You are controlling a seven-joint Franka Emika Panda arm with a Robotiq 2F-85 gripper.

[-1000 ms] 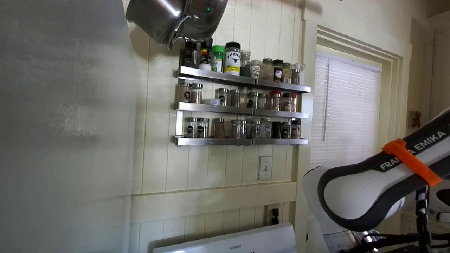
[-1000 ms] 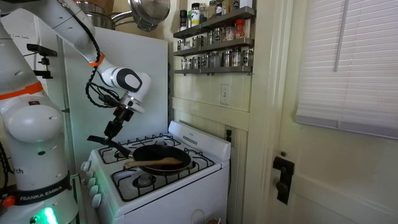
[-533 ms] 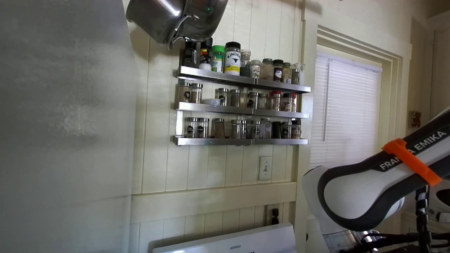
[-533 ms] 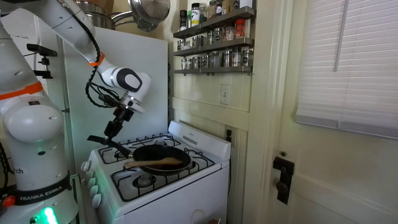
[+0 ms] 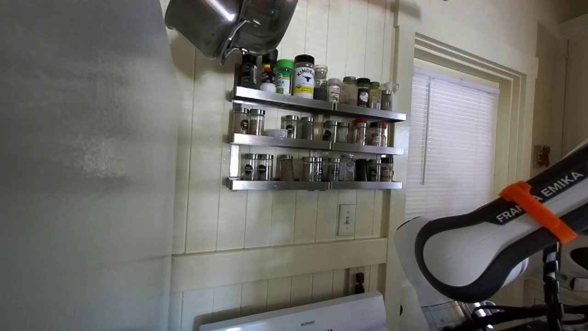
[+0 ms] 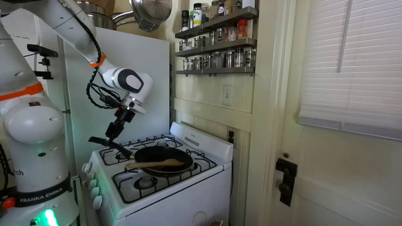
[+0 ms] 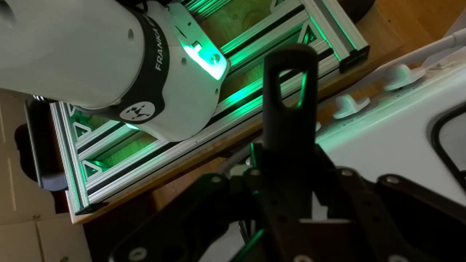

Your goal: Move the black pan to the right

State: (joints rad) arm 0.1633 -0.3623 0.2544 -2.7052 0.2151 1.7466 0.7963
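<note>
The black pan (image 6: 150, 153) sits on the stove grates in an exterior view, its handle pointing to the left toward the robot base. A wooden spoon (image 6: 157, 164) lies across the pan with its handle over the rim. My gripper (image 6: 110, 138) reaches down onto the pan's handle. In the wrist view the black handle (image 7: 290, 127) stands between the gripper's fingers (image 7: 289, 149), which press on both its sides; its holed end sticks out beyond them. The pan's bowl is out of the wrist view. The pan and the fingertips are out of view in an exterior view showing only the arm (image 5: 464, 257).
The white stove (image 6: 176, 194) has black grates (image 6: 125, 201) and front knobs (image 6: 97, 202). Its back panel (image 6: 201, 138) stands against the wall. A fridge (image 6: 122, 50) is beside the stove. Spice shelves (image 6: 220, 47) hang above. Metal pots (image 6: 154, 14) jut out overhead.
</note>
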